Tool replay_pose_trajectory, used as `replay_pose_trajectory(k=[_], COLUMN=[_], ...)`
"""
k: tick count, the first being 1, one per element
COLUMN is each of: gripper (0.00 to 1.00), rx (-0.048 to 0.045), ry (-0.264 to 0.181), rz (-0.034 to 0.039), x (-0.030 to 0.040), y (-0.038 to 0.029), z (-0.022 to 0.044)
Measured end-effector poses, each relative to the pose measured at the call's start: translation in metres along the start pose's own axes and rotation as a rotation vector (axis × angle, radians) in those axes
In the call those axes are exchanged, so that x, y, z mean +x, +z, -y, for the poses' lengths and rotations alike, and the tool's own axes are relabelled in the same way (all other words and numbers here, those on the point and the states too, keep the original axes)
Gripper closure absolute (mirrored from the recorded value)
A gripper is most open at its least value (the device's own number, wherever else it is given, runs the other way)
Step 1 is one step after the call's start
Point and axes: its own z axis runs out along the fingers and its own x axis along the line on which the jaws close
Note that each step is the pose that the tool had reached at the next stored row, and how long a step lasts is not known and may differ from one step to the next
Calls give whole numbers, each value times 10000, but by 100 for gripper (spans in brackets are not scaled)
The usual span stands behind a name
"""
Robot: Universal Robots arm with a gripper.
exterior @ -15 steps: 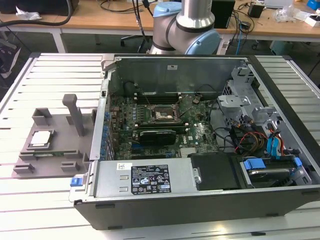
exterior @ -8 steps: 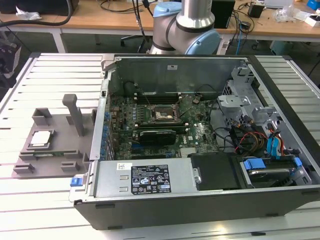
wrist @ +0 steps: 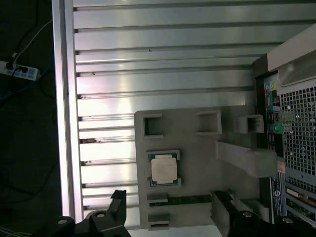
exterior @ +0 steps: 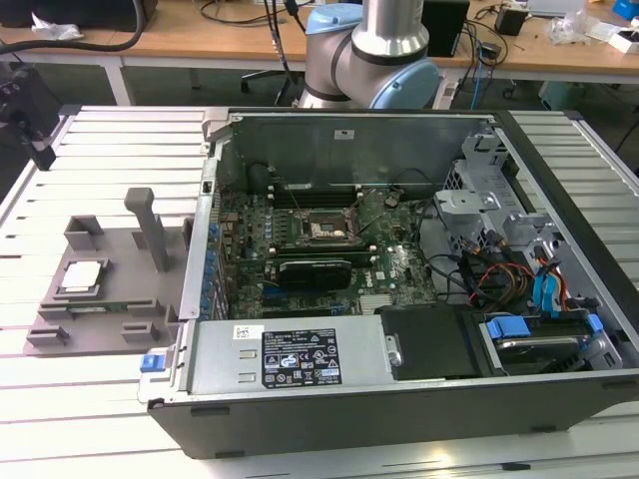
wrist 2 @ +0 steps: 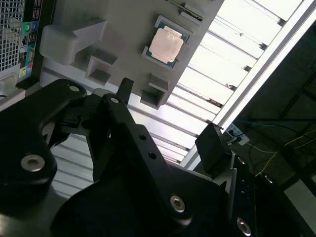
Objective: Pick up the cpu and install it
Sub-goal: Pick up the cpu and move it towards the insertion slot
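A slatted aluminium counter carries an open computer case and, just beside it on the exterior view's left, a grey plastic tray. Wooden desks strewn with cables stand behind, and the robot arm rises past the far side of the case. The exterior view takes in the inside of the case, with the black socket frame on the green motherboard and bundled wires on the exterior view's right. The first wrist view looks down past the counter's edge to a dark floor with a power strip, and also catches the case's rear panel. The second wrist view shows a black block at the counter's rim. The cpu lies flat in its square recess in the tray, metal top up, seen in both wrist views. The hand hangs above the tray with its fingers spread wide, holding nothing and clear of the cpu.
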Motion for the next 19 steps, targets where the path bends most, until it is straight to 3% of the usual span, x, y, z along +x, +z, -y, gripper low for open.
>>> replay_pose_trajectory(k=[2,4,15,18,19], gripper=[22,22,24,37,37], rx=[255,353,355,353,354], ry=[-26,-320,-445,-445,-446], rz=[11,15,15,17,16], x=[1,0,2,2,2], y=[0,0,40,55,66], z=[0,1,-4,-4,-4])
